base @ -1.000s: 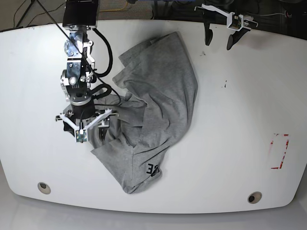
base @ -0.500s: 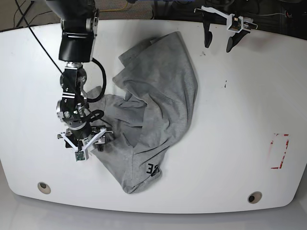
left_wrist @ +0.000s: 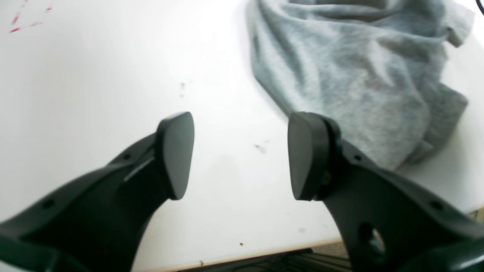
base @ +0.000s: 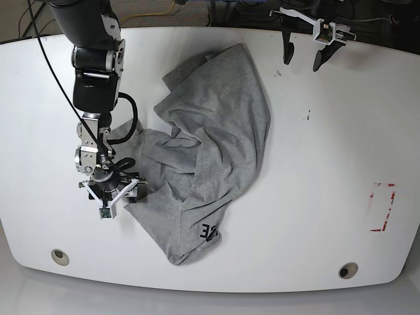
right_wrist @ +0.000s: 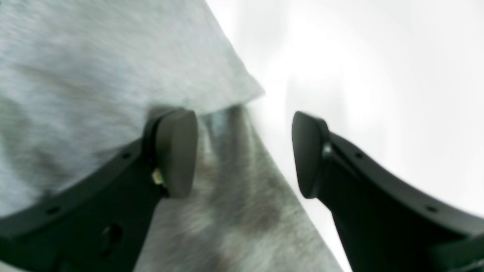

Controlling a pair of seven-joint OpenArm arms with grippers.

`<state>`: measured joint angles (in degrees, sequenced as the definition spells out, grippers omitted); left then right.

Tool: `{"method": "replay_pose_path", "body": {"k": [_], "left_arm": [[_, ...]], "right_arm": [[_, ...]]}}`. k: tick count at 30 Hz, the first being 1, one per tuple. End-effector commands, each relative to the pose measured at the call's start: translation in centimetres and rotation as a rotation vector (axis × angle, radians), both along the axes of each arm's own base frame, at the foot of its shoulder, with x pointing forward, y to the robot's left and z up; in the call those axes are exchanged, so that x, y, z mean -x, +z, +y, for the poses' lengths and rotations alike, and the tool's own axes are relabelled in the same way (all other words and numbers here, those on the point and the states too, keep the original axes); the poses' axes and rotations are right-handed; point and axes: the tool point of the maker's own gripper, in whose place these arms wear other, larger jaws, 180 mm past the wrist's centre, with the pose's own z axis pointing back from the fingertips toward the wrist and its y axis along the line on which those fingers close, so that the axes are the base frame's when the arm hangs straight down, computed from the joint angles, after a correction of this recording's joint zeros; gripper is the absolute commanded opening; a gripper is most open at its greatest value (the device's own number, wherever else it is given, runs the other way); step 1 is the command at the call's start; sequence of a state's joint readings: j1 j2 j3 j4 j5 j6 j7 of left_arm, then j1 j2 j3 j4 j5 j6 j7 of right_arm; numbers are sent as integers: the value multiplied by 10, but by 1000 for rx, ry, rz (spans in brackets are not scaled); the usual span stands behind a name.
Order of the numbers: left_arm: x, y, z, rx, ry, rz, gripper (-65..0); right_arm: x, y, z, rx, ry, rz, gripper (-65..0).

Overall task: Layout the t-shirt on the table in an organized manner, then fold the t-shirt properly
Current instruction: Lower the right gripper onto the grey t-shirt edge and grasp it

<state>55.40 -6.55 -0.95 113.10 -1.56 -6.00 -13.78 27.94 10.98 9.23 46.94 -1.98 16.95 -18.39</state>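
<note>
**Shirt still bunched; right tool at its edge**

T-shirt [base: 210, 151] lay crumpled mid-desk [base: 328, 144], lettering partly showing near its lower hem. Right tool [right_wrist: 244, 153] was spread, low at the cloth's edge, one pad over fabric, nothing pinched. Left tool [left_wrist: 240, 155] was spread too, over bare desk, shirt well apart to its side. Cloth looked soft, light, floppy; prob. best pinched at a hem corner w/ both layers.
</note>
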Motion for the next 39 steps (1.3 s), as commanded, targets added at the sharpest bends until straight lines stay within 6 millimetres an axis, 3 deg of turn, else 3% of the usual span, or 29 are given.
{"method": "replay_pose_path", "body": {"k": [1, 8, 16, 24, 39], "left_arm": [[0, 9, -2, 15, -1, -31, -281], [0, 9, -2, 15, -1, -31, -281], [-1, 9, -2, 14, -1, -31, -281], [-1, 9, -2, 14, -1, -31, -281], [0, 8, -2, 13, 0, -30, -281]], "right_arm": [[-17, 18, -14, -1, -21, -64, -271], [-13, 8, -17, -30, -40, -51, -271], [1, -11, 17, -86, 32, 4, -271], [9, -21, 38, -109, 54, 16, -271], [11, -24, 43, -118, 57, 19, -282]]}}
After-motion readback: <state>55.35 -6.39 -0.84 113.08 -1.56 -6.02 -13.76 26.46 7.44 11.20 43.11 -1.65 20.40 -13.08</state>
